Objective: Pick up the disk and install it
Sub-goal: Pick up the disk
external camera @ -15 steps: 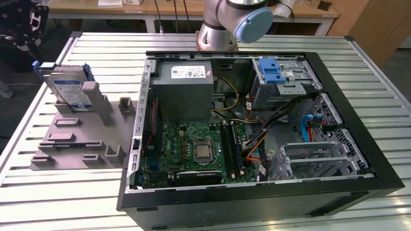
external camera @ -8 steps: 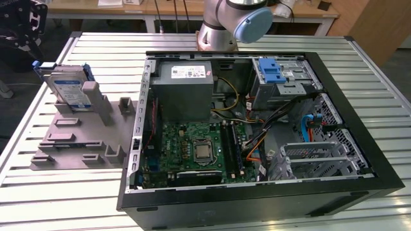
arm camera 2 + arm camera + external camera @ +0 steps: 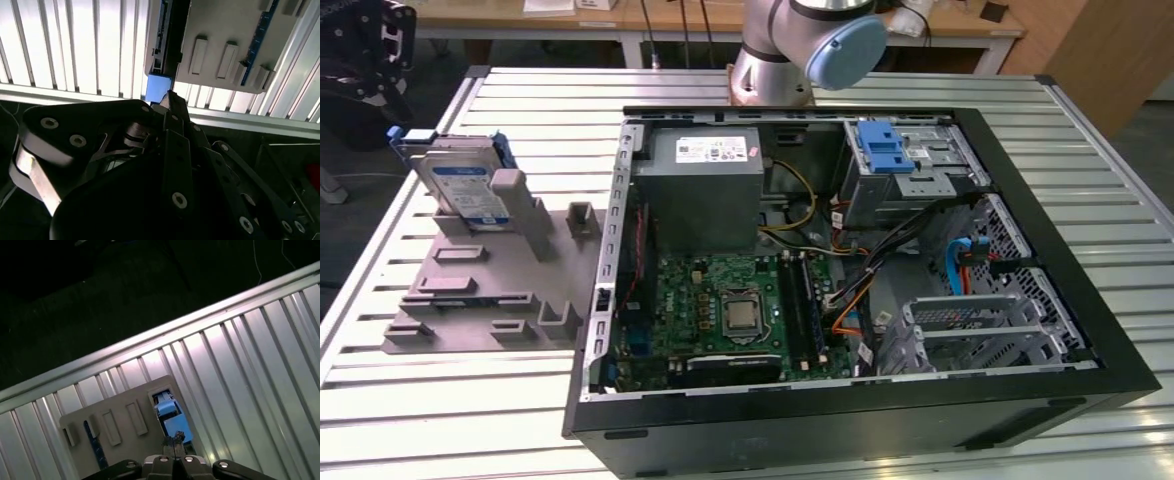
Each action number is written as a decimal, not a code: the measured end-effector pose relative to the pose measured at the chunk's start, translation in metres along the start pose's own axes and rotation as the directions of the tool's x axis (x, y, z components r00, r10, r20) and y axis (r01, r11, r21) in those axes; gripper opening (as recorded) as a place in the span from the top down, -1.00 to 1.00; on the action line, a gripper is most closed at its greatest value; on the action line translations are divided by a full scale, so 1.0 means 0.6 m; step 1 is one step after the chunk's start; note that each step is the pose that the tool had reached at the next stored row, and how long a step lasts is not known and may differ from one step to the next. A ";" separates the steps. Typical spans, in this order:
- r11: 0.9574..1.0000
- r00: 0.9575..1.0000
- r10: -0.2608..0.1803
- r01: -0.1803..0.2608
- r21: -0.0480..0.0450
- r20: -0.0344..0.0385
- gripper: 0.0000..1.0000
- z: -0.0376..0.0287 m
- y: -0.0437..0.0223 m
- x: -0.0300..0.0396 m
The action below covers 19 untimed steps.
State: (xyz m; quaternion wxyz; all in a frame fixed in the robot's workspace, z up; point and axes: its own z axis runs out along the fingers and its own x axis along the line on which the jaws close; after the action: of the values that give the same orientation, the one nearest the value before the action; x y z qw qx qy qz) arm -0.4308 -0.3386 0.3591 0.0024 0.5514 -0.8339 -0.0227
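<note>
I see the disk (image 3: pixel 467 190) silver-grey with a white-and-blue label and blue frame, the stand (image 3: pixel 480 295) plain grey, the worktop (image 3: pixel 440 400) ribbed silver, the case (image 3: pixel 854 420) black, its board (image 3: pixel 694 300) green.

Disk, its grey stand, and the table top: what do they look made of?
Disk: silver-grey, metal-looking body, glossy paper-like label, blue carrier frame that is likely plastic. Stand: matte uniform grey with moulded-looking slots, probably plastic, possibly printed. Table: ribbed, bright, reflective slats, most likely aluminium profile.

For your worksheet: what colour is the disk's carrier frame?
Blue; the carrier frame shows best in the exterior view.
</note>
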 end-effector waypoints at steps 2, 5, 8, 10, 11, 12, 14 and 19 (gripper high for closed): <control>1.000 1.000 -0.028 0.028 -0.001 0.002 0.79 0.000 0.000 0.000; 0.997 0.997 -0.071 0.071 -0.002 0.004 0.79 0.001 0.000 0.000; 0.993 0.993 -0.114 0.114 -0.001 0.006 0.79 0.001 0.000 0.000; 0.989 0.989 -0.145 0.145 -0.001 0.006 0.79 0.002 0.000 0.000; 0.987 0.987 -0.162 0.162 -0.001 0.005 0.79 0.003 0.000 0.000; 0.983 0.983 -0.181 0.181 -0.001 0.005 0.79 0.003 0.000 0.000; 0.976 0.976 -0.216 0.216 -0.002 0.004 0.79 0.004 0.000 0.000; 0.955 0.955 -0.297 0.297 -0.003 0.002 0.79 0.006 0.000 0.000</control>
State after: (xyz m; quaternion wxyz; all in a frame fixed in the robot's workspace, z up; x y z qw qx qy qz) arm -0.4307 -0.3387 0.3557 -0.0006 0.6705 -0.7415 -0.0248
